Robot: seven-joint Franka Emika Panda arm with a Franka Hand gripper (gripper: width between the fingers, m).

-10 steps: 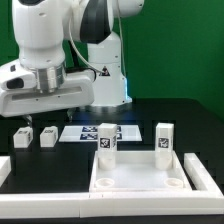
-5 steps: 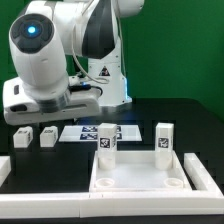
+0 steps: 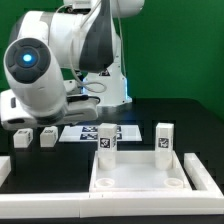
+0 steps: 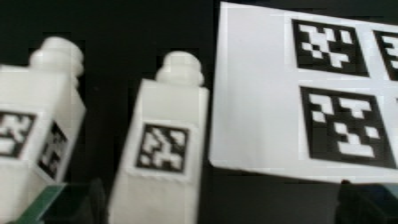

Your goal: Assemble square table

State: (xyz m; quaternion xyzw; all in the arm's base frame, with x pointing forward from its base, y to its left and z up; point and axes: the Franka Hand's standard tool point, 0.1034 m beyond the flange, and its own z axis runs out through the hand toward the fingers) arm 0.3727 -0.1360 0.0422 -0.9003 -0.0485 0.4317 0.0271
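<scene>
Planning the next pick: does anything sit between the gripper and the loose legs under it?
Nothing visible does: both loose legs lie uncovered in the wrist view, the marker board beside them, not over them.

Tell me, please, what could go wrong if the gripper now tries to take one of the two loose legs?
One loose leg lies close beside the other loose leg, so a grasp may push the neighbour or catch both. The marker board lies right next to them; a grasp could strike its edge. Later, a carried leg might knock the standing legs on the square tabletop.
</scene>
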